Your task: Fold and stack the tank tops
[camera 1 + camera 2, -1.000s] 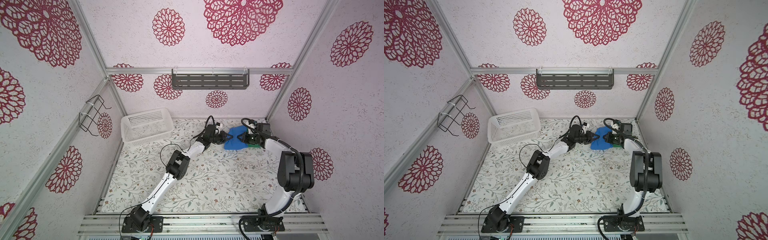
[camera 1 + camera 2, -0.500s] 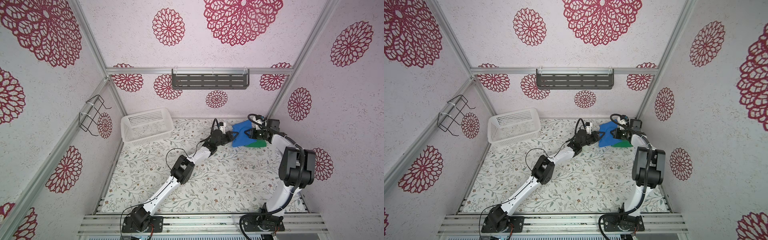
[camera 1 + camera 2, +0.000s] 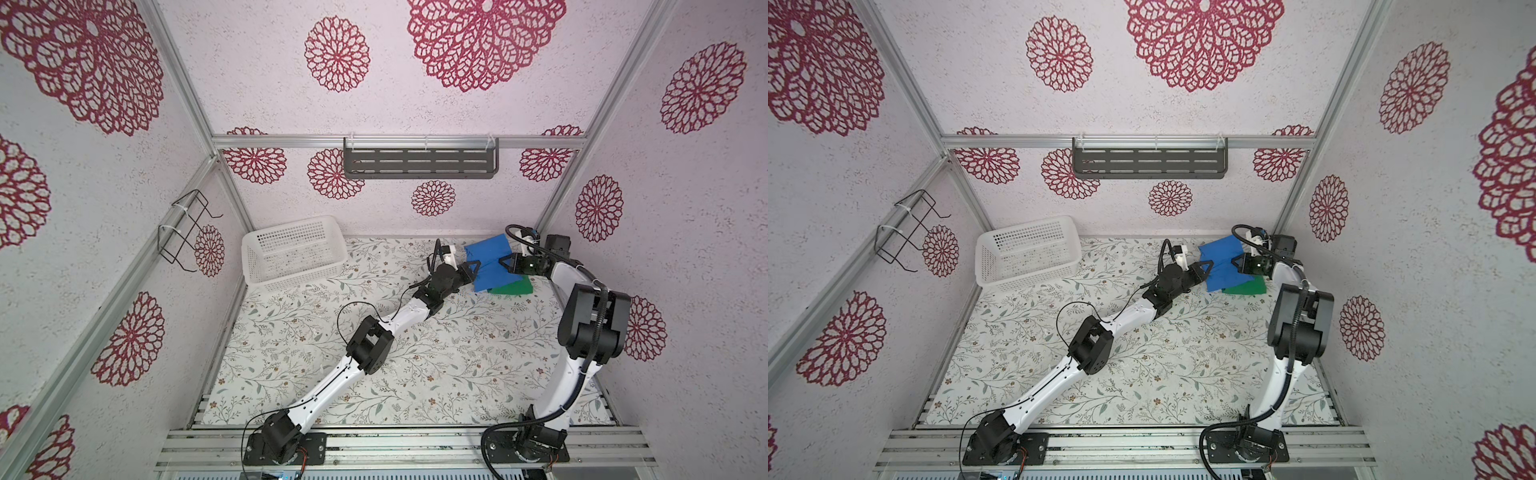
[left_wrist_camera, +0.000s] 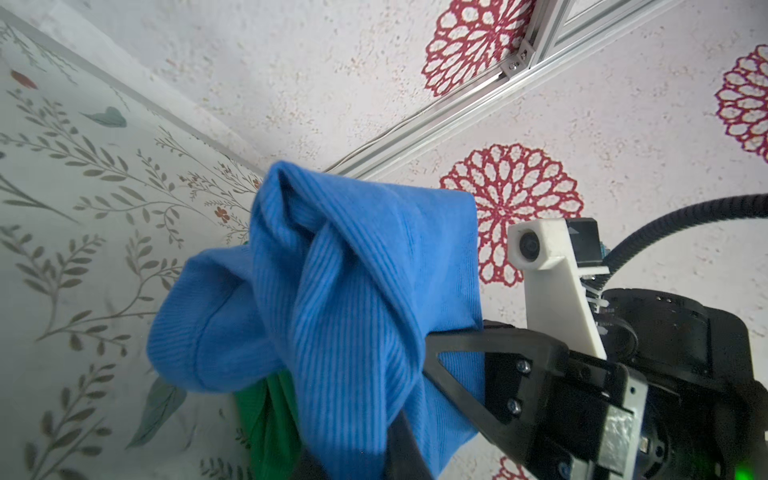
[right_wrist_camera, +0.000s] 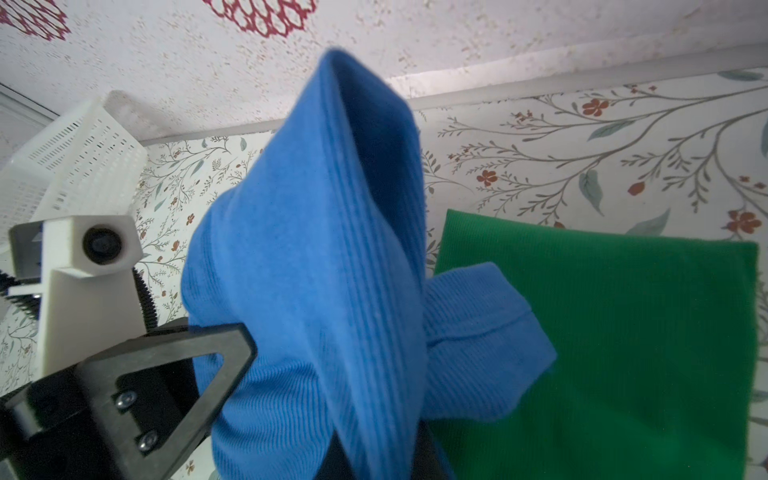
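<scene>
Both arms are working at the far right corner of the table [image 3: 374, 361]. Left gripper [image 3: 472, 267] and right gripper [image 3: 508, 262] are each pinched closed on the blue tank top [image 3: 487, 254], one on its left side and one on its right, close together. The blue top is lifted off the table. In both wrist views it is a folded panel, sagging and creased between the grips. Green tank top [image 5: 602, 332] lies folded flat on the table beneath it, showing on the near-right side. A loose blue flap hangs over the green; can't tell if it touches. Basket [image 3: 291, 253] is far left, well apart.

Looks like the stacking step: blue going onto green.

Risks:
- Blue is creased. Set down as it is, it likely lands roughly flat but wrinkled. Cause: grips too close, no tension across the cloth.
- Blue hangs left of the green's centre in both top views, so a release here gives a skewed stack.
- The hanging flap or a low jaw could drag the green fold open while lowering.
- Jaws are nearly face to face, so a small inward move risks a finger clash.
- Far wall [image 3: 478, 216] is just behind the wrists, leaving little room to reorient.
</scene>
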Tool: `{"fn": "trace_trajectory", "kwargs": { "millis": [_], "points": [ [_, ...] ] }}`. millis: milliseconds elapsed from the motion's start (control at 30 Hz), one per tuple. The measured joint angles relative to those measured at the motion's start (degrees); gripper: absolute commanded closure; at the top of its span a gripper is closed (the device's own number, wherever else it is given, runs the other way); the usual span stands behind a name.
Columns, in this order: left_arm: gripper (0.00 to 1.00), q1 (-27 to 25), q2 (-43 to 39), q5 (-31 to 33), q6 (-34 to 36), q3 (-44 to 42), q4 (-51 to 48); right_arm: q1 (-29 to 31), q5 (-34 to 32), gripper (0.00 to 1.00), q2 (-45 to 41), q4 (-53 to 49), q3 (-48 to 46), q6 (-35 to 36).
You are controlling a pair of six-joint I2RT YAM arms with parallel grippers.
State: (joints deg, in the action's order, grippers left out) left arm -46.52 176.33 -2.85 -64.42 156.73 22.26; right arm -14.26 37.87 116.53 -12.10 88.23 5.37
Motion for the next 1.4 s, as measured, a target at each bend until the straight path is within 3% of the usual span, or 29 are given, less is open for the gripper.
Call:
{"fn": "trace_trajectory", "kwargs": {
  "millis": [67,167,300,367,467,700,767,900,967,1200,1300,1400],
  "points": [
    [0.89,-0.1,0.0,1.1,0.4,0.5,-0.2,0.0,0.4,1.00,0.9,-0.4,1.3,0.2],
    [0.56,-0.1,0.0,2.4,1.1,0.8,-0.3,-0.1,1.2,1.00,2.6,-0.6,3.2,0.2],
    [0.29,0.2,-0.2,2.1,2.3,-0.2,0.6,-0.9,-0.4,1.00,4.4,0.6,3.5,0.2],
    [0.23,0.7,-2.5,1.0,2.4,-5.8,3.3,-1.6,-1.1,1.00,5.3,0.9,3.5,0.2],
    [0.17,1.7,-10.3,0.1,4.0,-22.3,5.9,-2.8,-2.0,1.00,6.6,1.6,3.5,0.2],
    [0.13,8.0,-38.1,2.7,11.3,-59.7,6.2,-4.8,-2.1,1.00,10.4,2.3,4.7,-0.5],
    [0.12,10.9,-46.9,3.5,12.9,-67.0,6.2,-4.9,-2.8,0.85,11.0,2.2,5.3,-1.0],
    [0.02,16.6,-66.9,7.8,19.3,-78.8,1.2,-4.9,-6.4,0.29,10.2,1.8,5.3,-2.8],
    [0.03,18.0,-76.6,12.0,23.6,-81.8,-5.0,-5.0,-9.3,0.01,8.5,1.6,4.9,-3.5],
    [0.03,17.0,-103.6,27.3,37.9,-87.6,-26.5,-2.6,-20.3,0.01,-7.4,6.1,-5.3,-5.2],
    [0.03,19.9,-112.9,33.9,41.9,-94.8,-33.8,1.3,-26.0,0.01,-16.0,11.8,-13.6,-6.7],
    [0.03,26.0,-120.1,37.6,44.9,-104.5,-39.2,8.0,-32.8,0.01,-23.5,17.1,-23.7,-6.9]
  ]
}}
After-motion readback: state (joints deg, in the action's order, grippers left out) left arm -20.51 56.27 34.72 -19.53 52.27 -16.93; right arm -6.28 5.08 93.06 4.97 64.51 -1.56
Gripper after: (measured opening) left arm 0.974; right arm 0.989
